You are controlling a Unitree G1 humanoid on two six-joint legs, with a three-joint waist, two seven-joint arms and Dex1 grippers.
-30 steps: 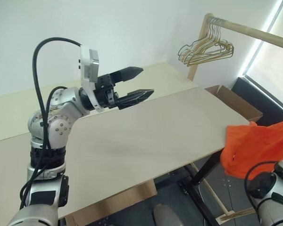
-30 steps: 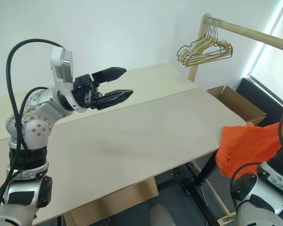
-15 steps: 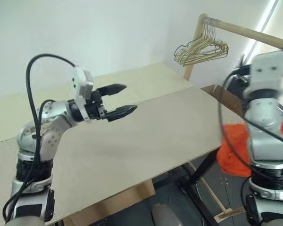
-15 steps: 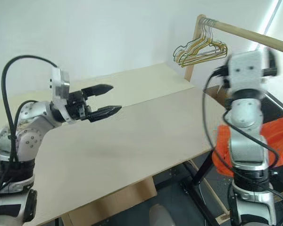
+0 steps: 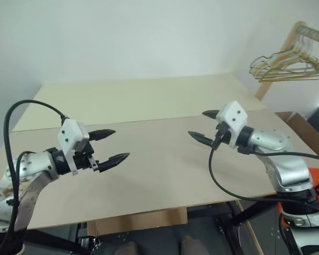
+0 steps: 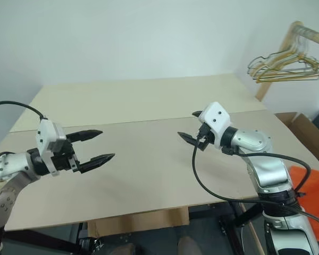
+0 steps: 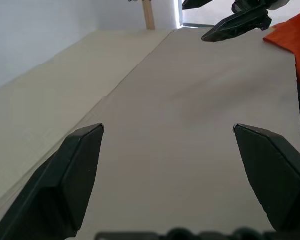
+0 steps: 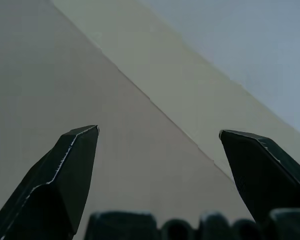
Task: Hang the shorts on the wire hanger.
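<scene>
the two head views look down and forward from above over the same table (image 5: 159, 175) with both arms reaching in, while each wrist view sits low and close, skimming along the tabletop between its own fingers, the left one facing the right gripper (image 7: 225, 22).

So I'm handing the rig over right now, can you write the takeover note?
Left claw: open, empty, above the near table.
Right claw: open, empty, above the same table, pointing toward the left claw.
Shorts: orange heap low at the robot's right, past the table's edge, not held.
Hangers: a gold-coloured bunch hangs on the wooden rail at far right; I can't pick out the dark wire hanger.
Done: nothing hung.
Left: find the hanger, pick up the shorts, hang them.
</scene>
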